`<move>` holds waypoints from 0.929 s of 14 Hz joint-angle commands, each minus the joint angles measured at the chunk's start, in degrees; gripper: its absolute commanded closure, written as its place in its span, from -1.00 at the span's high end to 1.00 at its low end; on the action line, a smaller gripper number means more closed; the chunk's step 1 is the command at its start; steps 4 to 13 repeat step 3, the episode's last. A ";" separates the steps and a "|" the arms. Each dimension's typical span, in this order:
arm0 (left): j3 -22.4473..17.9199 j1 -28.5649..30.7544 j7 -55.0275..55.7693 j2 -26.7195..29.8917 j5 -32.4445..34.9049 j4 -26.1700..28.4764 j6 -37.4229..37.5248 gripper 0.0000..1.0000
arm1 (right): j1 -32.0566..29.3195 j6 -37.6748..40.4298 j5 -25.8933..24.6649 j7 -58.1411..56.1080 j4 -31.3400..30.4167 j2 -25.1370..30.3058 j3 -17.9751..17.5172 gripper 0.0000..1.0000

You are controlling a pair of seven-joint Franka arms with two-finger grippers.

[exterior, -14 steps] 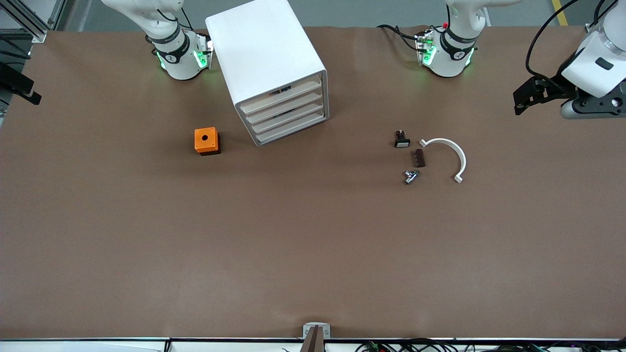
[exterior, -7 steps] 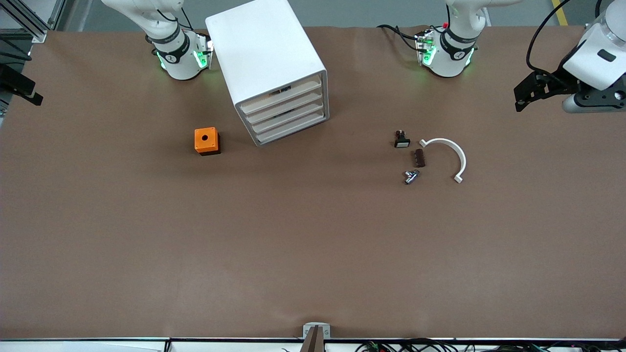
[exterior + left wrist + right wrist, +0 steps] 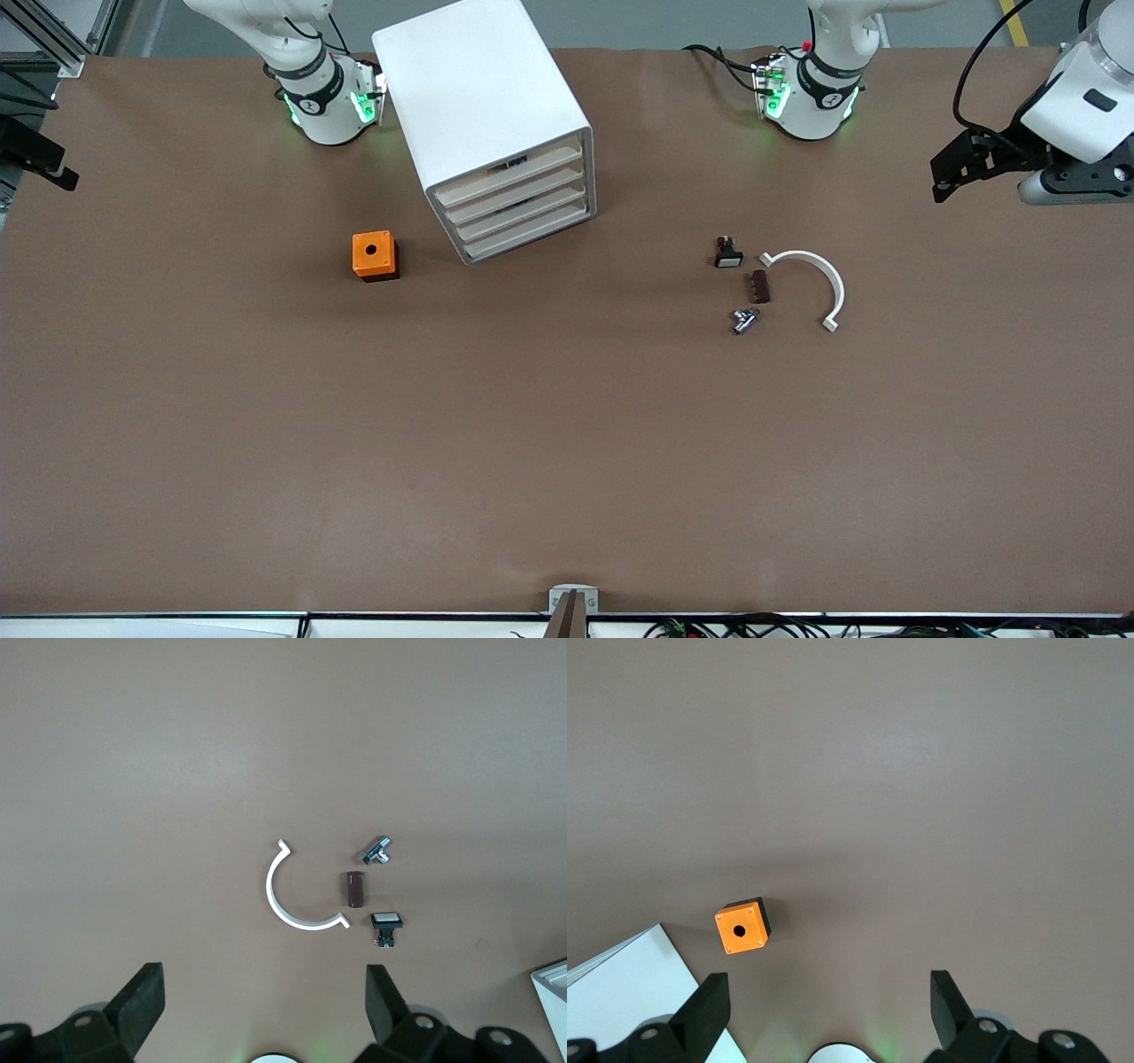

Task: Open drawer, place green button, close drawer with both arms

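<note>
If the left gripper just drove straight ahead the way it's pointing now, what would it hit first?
Probably bare table. The open left gripper looks down at the mat; the white curved clip lies nearest its line, though depth is unclear.

A white cabinet (image 3: 483,115) stood on the brown table (image 3: 567,443) near the right arm's base, its four stacked drawers (image 3: 518,206) all pushed in. An orange box (image 3: 374,255) with a hole sat beside it, toward the right arm's end. Toward the left arm's end lay a black part with a white face (image 3: 728,253), a dark brown block (image 3: 759,287), a small metal fitting and a white curved piece (image 3: 834,276), close together. The left tool (image 3: 952,173) hung open over the table's edge; the right tool (image 3: 35,159) showed only partly at the frame's edge.
</note>
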State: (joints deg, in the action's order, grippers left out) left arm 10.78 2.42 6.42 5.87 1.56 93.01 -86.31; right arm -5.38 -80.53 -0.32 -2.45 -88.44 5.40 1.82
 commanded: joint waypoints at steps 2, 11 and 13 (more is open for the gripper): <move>0.47 1.01 -0.54 -0.59 -2.08 -1.34 0.62 0.99 | -1.13 0.99 1.02 -0.45 1.25 -0.56 -0.76 1.00; 0.47 1.01 -0.44 -0.59 -2.08 -1.25 0.71 0.99 | -1.04 0.81 1.02 -0.45 1.25 -0.56 -0.76 1.00; 0.47 1.01 -0.44 -0.59 -2.08 -1.25 0.71 0.99 | -1.04 0.81 1.02 -0.45 1.25 -0.56 -0.76 1.00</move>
